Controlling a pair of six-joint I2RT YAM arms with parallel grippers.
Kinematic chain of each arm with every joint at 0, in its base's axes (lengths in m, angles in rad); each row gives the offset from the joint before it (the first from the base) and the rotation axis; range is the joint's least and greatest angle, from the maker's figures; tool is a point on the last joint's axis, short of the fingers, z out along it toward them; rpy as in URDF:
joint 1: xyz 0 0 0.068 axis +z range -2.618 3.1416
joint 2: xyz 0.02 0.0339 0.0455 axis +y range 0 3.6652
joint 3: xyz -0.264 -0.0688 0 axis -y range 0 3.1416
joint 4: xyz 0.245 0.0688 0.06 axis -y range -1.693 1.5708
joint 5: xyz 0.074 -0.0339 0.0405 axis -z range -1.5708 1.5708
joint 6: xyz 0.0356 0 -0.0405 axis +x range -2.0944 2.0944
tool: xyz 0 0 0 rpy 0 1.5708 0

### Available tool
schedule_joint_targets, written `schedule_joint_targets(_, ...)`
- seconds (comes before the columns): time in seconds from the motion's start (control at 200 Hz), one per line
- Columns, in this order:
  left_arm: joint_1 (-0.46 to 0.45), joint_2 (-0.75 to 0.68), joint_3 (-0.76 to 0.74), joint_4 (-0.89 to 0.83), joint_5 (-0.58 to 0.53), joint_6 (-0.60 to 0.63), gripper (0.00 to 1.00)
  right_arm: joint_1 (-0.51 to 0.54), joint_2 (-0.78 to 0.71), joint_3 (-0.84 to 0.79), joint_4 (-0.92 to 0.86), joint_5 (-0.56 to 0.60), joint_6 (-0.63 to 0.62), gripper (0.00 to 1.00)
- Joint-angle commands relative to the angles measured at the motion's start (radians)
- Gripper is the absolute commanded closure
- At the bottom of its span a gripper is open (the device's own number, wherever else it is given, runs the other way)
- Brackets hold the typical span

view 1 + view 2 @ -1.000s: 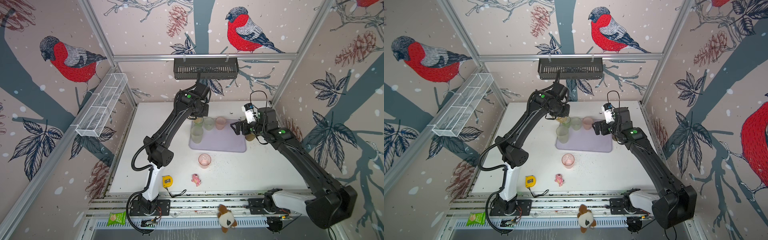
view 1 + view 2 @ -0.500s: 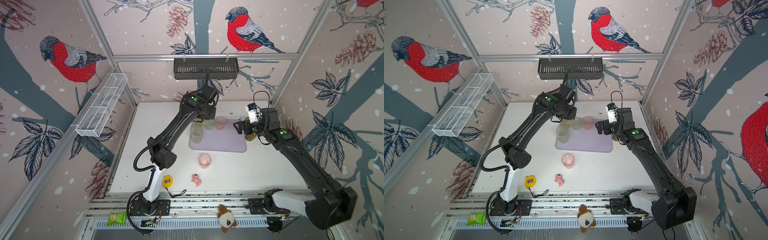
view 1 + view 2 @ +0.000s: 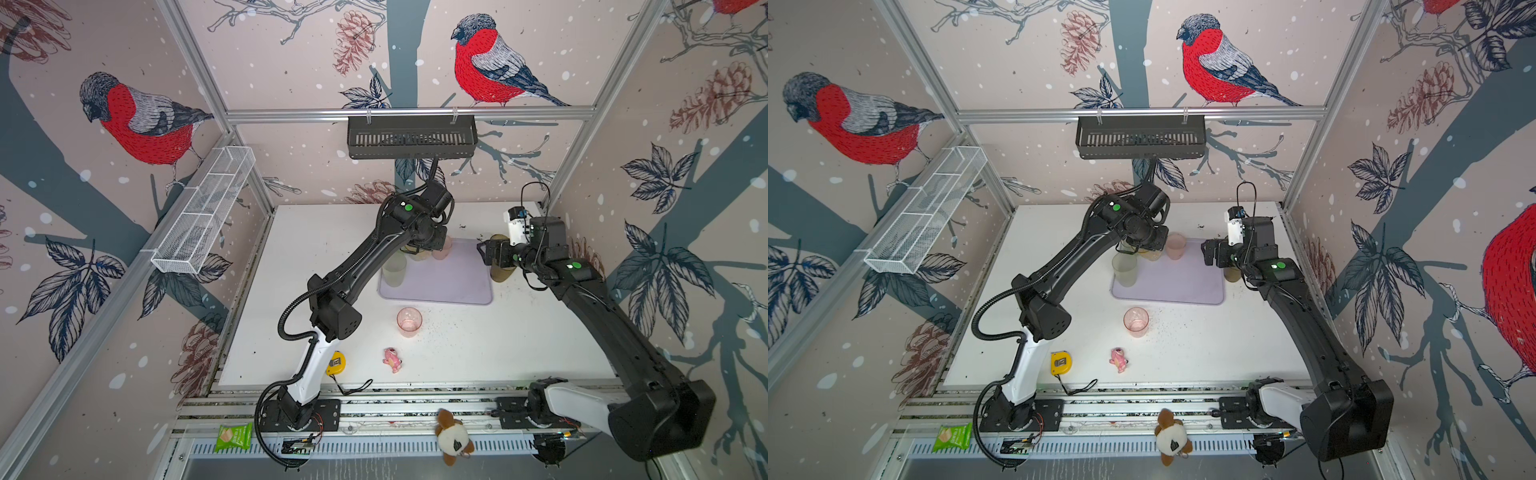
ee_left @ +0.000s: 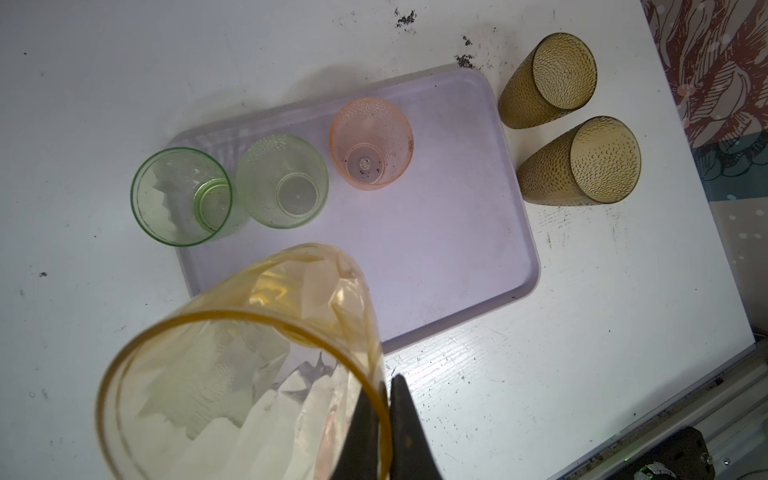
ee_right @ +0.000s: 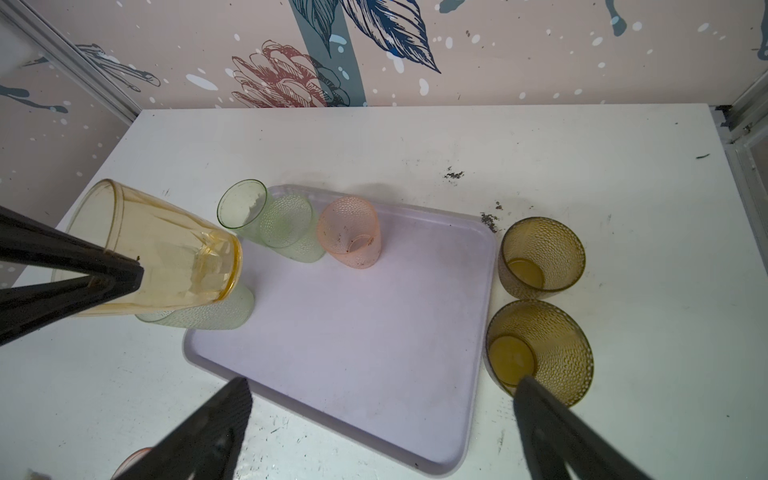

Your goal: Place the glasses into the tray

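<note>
The amber-yellow tumbler (image 4: 249, 353) hangs tilted above the lavender tray's (image 4: 436, 249) left edge, base lowest, long axis slanting up to the left gripper (image 4: 386, 399), which pinches its rim. The right gripper (image 5: 382, 384) is spread wide, one finger beside the nearer brown tumbler (image 5: 540, 353) off the tray. A frosted tumbler (image 5: 216, 311) beneath is half hidden

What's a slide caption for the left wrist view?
Left gripper holds amber tumbler by its rim over lavender tray; two brown tumblers stand beside it.
</note>
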Motion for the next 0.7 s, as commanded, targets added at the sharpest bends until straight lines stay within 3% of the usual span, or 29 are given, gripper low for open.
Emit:
schedule_joint_targets(0.0,-0.011,0.011,0.002,-0.003,-0.013,-0.005,1.00,-0.008,-0.005,0.000,0.022,0.006,0.024,0.01)
schedule_joint_targets(0.695,-0.059,0.098,-0.034,0.015,-0.017,-0.037,1.00,-0.055,-0.012,-0.016,0.006,0.059,0.054,0.01)
